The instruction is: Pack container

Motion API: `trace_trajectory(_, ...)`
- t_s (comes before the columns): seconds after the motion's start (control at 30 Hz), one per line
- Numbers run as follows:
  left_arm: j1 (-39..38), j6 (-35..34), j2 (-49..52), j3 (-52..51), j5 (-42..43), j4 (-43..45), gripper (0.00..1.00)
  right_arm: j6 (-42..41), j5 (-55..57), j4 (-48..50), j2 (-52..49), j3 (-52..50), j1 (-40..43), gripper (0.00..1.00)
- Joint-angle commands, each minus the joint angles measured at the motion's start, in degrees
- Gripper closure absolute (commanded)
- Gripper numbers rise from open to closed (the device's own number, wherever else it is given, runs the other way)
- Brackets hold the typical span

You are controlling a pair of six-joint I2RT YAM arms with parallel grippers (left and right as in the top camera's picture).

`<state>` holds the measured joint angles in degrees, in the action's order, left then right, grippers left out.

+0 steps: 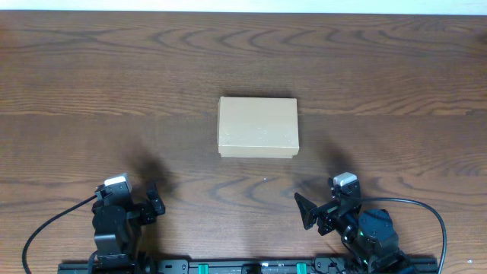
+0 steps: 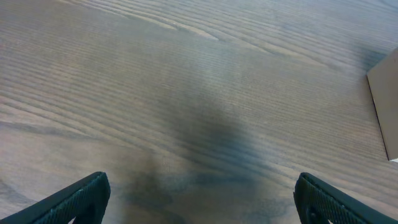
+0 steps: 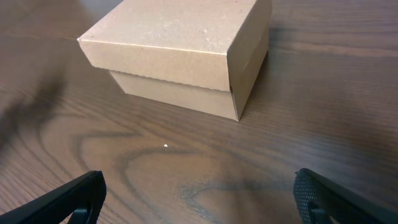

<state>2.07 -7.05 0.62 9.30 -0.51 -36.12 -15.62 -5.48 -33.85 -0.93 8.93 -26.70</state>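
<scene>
The container (image 1: pixel 258 127) is a small tan cardboard box with its lift-off lid closed, at the middle of the wooden table. It fills the top of the right wrist view (image 3: pixel 180 53), and its edge shows at the right of the left wrist view (image 2: pixel 387 99). My left gripper (image 1: pixel 152 202) is open and empty near the front left edge, with bare wood between its fingers (image 2: pixel 199 199). My right gripper (image 1: pixel 312 213) is open and empty near the front right, a short way in front of the box (image 3: pixel 199 196). No markers are in view.
The wooden table (image 1: pixel 114 91) stretches around the box. A black rail (image 1: pixel 243 267) runs along the front edge between the arm bases. Cables (image 1: pixel 434 217) loop beside each arm.
</scene>
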Motion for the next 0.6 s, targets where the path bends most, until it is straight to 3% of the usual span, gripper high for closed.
trace_trajectory(0.0, -0.24, 0.83, -0.42, -0.5, -1.4, -0.04, 0.05, 1.11, 0.09, 0.02, 0.61, -0.2, -0.61, 0.01)
trace_trajectory(0.57, -0.24, 0.83, -0.42, -0.5, -1.4, -0.07, 0.05, 1.11, 0.09, 0.02, 0.61, -0.2, -0.61, 0.01)
